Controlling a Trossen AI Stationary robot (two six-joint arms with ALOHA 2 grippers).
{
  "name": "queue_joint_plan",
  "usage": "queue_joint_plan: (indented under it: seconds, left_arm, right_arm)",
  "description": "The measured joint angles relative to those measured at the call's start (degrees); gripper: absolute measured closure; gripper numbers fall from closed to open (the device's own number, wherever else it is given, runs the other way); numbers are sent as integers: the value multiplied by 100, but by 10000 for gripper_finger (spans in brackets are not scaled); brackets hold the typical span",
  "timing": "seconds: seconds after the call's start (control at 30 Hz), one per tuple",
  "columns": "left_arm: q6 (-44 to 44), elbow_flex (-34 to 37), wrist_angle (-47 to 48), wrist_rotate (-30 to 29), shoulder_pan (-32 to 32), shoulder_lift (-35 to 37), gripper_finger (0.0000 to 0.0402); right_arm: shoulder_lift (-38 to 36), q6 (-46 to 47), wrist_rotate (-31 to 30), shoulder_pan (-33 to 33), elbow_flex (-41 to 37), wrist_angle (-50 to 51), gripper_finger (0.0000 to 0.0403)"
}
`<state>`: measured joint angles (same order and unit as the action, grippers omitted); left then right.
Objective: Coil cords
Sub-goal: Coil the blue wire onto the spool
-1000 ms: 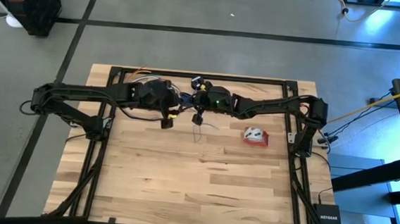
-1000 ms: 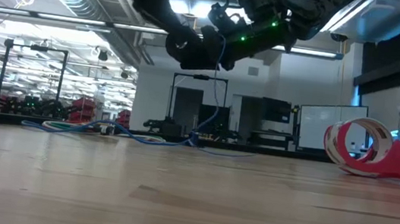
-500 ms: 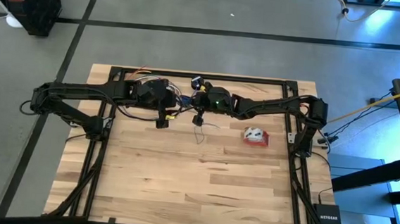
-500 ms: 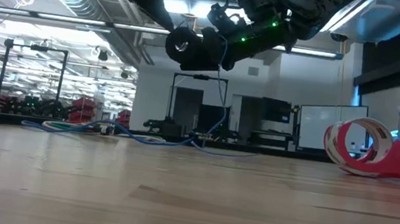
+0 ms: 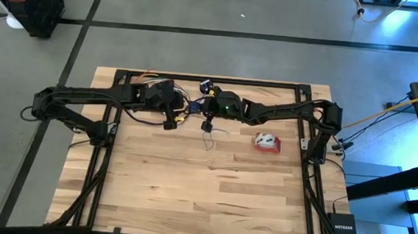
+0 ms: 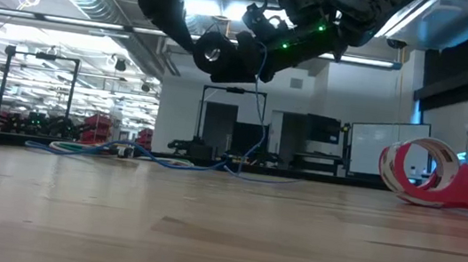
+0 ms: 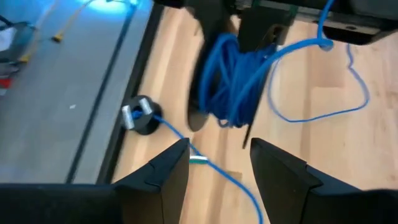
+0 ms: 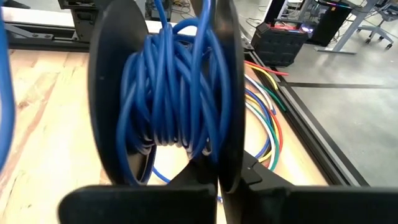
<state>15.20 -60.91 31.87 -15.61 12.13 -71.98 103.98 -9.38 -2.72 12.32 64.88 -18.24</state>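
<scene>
A wooden table (image 5: 211, 191) carries a red-and-white tape roll (image 5: 267, 142) near its right side, a loop of thin blue cord (image 5: 209, 139) and a black puck (image 7: 142, 115).

You've got blue cord (image 8: 171, 93) wound thick between two black spool discs (image 8: 227, 93), right hand (image 8: 217, 180) pinched shut on one disc's rim, above the wooden counter (image 8: 43, 112).

You see a pale planked wood table (image 5: 212, 183), a smooth glossy blue cord (image 8: 168, 93), and matt black plastic fingers (image 7: 168, 180)
</scene>
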Motion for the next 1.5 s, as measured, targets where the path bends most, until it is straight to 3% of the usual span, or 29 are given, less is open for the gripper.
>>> queue_joint_plan:
  seconds: [0.17,0.27,0.77,1.0,1.2,1.33,1.5]
  left_arm:
    - [156,123,-282,731,117,0,241]
    - [175,125,-294,798,150,0,256]
    - [171,131,-506,1114,194,0,394]
    - [163,133,-550,1106,191,-2,397]
    - [146,133,-552,1092,189,0,398]
    - [171,133,-572,1051,192,2,399]
    - [166,50,-644,975,203,11,399]
  right_arm:
    - [0,-1,77,0,0,-28,402]
    - [0,1,79,0,0,-31,402]
    - [0,3,83,4,-4,-94,396]
    - [0,10,83,9,-4,15,359]
    - [0,6,37,11,0,-182,351]
    - [-42,-344,-511,-2,353,619,333]
    - [-50,-1519,-1914,-237,902,1523,280]
